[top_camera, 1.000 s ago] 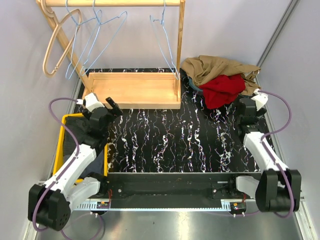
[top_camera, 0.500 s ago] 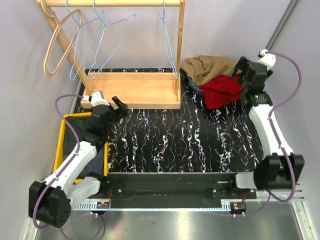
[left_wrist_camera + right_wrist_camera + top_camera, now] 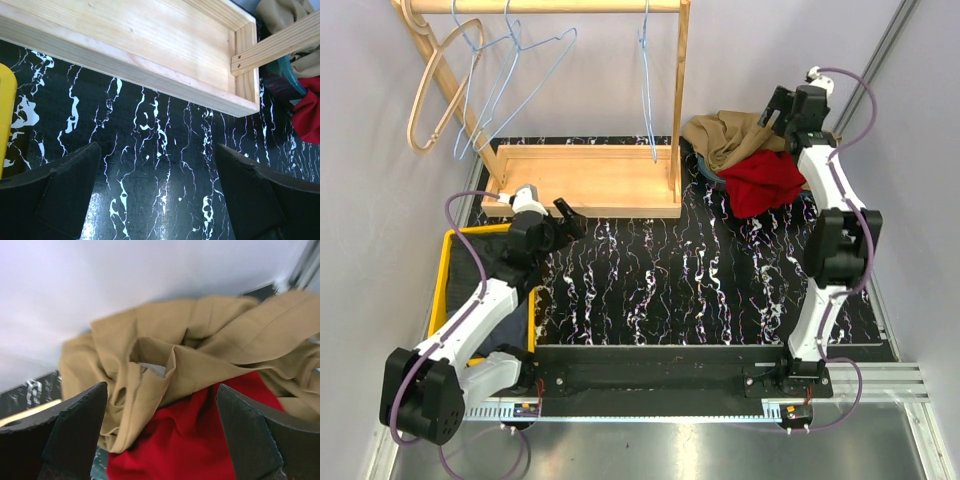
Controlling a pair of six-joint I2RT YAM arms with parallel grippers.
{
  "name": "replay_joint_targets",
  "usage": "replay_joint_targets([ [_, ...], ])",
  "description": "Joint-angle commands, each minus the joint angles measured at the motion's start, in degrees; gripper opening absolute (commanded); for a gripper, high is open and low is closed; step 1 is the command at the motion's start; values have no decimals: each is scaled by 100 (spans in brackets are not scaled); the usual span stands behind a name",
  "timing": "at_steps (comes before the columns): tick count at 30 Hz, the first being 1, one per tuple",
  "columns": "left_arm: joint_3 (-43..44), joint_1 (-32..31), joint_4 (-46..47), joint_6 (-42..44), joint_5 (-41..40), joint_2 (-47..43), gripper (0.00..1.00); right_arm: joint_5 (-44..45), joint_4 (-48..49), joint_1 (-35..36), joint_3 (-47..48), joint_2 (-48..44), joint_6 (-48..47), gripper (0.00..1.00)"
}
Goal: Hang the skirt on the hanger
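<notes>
Clothes pile lies at far right corner of table, just beside wooden rack (image 3: 590,178): tan garment (image 3: 210,355) crumpled over red garment (image 3: 190,440). Can't tell which is skirt. Pile runs roughly left to right.

My right gripper (image 3: 160,387) hovers just above tan folds, jaws wide apart, empty, touching nothing. Right arm much nearer.

My left gripper (image 3: 157,146) also wide apart, empty, near rack base.

Blue wire hanger (image 3: 646,90) hangs left of pile.

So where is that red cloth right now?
The red cloth lies at the far right of the table in the overhead view, bunched against a tan cloth, right of the wooden rack.
</notes>
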Motion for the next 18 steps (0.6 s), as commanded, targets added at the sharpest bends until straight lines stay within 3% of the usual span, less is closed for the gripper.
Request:
replay_joint_targets([
  [1, 92, -25, 373, -38, 283, 175, 99, -469, -198, -21, 761, 750, 157, 97],
  [5, 83, -17, 399, -64, 327, 316, 99, -933, -242, -21, 1218, 1295, 218, 94],
  [8, 83, -17, 426, -64, 345, 421, 99, -1225, -356, -4, 1526, 1629, 262, 85],
  [11, 92, -25, 435, -73, 353, 483, 99, -1269, -637, 5, 1921, 1902, 280, 51],
  [12, 101, -17, 435, -73, 362, 492, 99, -1208, -690, 5, 2105, 1964, 306, 33],
  [13, 101, -17, 443, -82, 371, 500, 99, -1155, -768, 5, 2203, 1973, 324, 8],
  [14, 101, -17, 443, -82, 380, 500, 99, -1111, -804, 14, 2290, 1964, 333, 0],
  [18, 66, -25, 435, -99, 380, 430, 99, -935, -831, 49, 3035, 1824, 394, 0],
])
